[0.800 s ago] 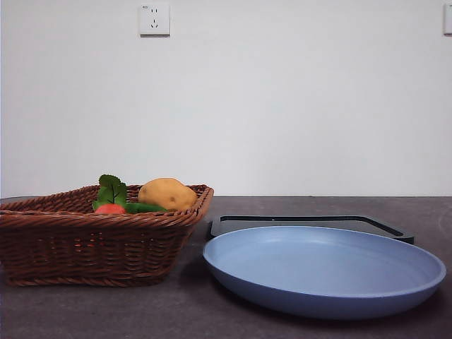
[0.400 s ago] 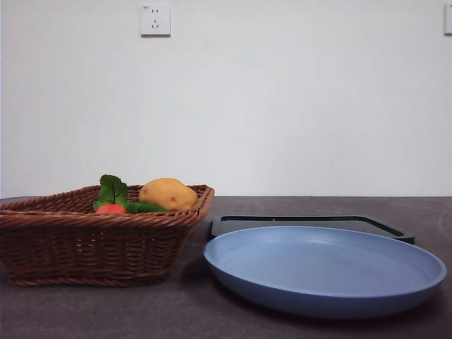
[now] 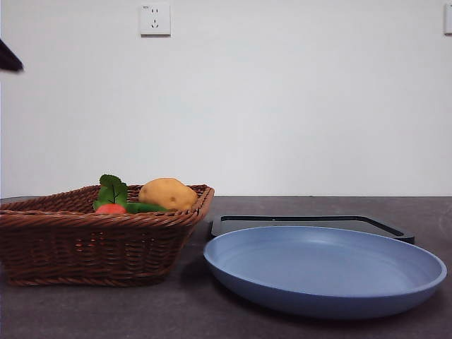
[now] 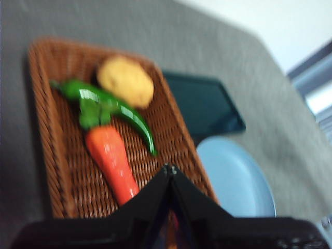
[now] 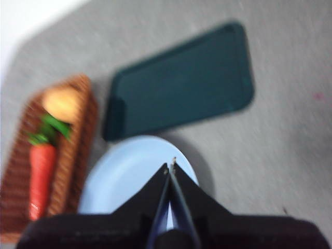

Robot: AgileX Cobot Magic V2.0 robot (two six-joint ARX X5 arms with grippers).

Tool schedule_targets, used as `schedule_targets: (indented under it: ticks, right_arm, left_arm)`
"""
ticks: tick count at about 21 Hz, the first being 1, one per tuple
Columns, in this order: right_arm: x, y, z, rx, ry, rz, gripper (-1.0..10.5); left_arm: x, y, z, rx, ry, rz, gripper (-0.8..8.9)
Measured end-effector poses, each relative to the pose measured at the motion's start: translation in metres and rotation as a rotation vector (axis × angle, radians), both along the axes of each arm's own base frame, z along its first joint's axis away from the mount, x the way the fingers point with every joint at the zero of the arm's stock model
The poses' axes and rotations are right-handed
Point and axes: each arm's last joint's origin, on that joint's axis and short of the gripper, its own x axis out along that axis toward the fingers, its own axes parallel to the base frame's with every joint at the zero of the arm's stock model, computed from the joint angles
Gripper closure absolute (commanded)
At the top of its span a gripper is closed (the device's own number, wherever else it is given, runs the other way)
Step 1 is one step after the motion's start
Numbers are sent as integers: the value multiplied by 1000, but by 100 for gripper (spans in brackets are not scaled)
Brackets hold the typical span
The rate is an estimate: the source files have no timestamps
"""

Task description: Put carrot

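Left wrist view: left hand (image 4: 170,168) pinched together, empty, above carrot (image 4: 110,160) in wicker basket (image 4: 46,129).

Sharp front view, blurred wrist views

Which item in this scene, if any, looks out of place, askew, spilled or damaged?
Nothing stands out. The carrot, pepper and potato lie inside the basket, intact. The plate and tray sit flat on the table, bare, with nothing spilled.

Carrot (image 4: 110,162), pepper (image 4: 111,109), potato (image 4: 125,81) in basket (image 3: 85,244) beside plate (image 3: 325,272).
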Motion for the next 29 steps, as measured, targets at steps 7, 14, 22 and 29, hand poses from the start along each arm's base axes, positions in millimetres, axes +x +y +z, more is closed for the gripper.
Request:
schedule_targets:
  ticks: [7,14,22,29]
  right_arm:
    - [39,7,-47,14,351,174,787]
    - [71,26,-91,0,487,257,753]
    - [83,41,-111,-22,528,256,941]
    - [67,38,-88,-31,496,236,941]
  left_arm:
    - [20,-28,-7,92,125,-208,744]
    - [20,-38,-5,97,76,-263,549]
    - [21,-38,-5,120,73,-237,532]
    - [20,-46,-7,215,70,-156,474]
